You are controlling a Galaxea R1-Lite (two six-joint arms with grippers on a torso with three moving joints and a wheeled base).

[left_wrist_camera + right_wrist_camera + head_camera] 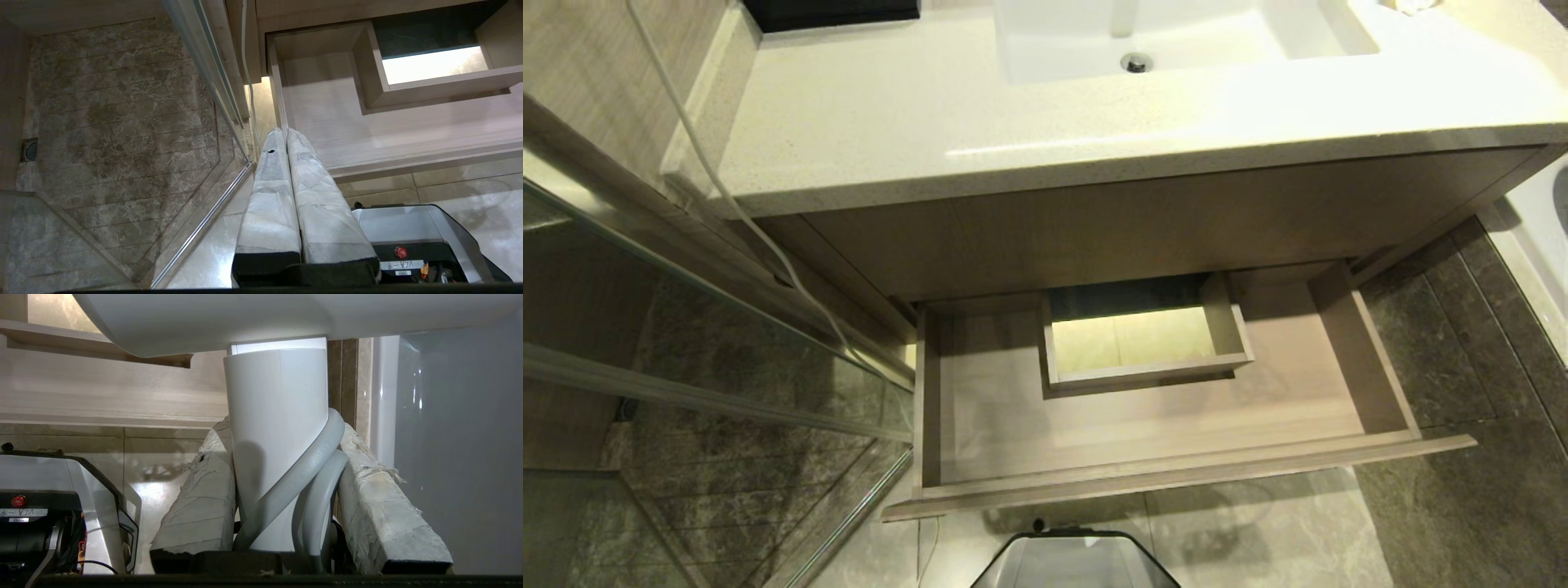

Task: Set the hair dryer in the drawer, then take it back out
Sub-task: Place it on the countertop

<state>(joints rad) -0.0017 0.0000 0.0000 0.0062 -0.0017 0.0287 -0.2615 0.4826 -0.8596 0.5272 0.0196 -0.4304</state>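
Note:
The drawer (996, 408) stands pulled out under the vanity, with a boxed square cutout (1143, 339) at its back and nothing lying in it. Neither arm shows in the head view. In the right wrist view my right gripper (282, 428) is shut on the white hair dryer (278, 388). Its padded fingers (200, 490) press the upright handle and the grey-white cord (310, 461) looped against it. The barrel spreads across the far side of that view. My left gripper (284, 132) is shut and empty, above the floor near the drawer's (388, 134) left front corner.
A pale countertop (931, 122) with a white sink (1143, 37) overhangs the drawer. A glass shower screen (727, 351) stands to the left, with a thin white cable (711, 180) hanging beside it. My base (1078, 559) sits just before the drawer front. A white fixture (1543, 245) borders the right.

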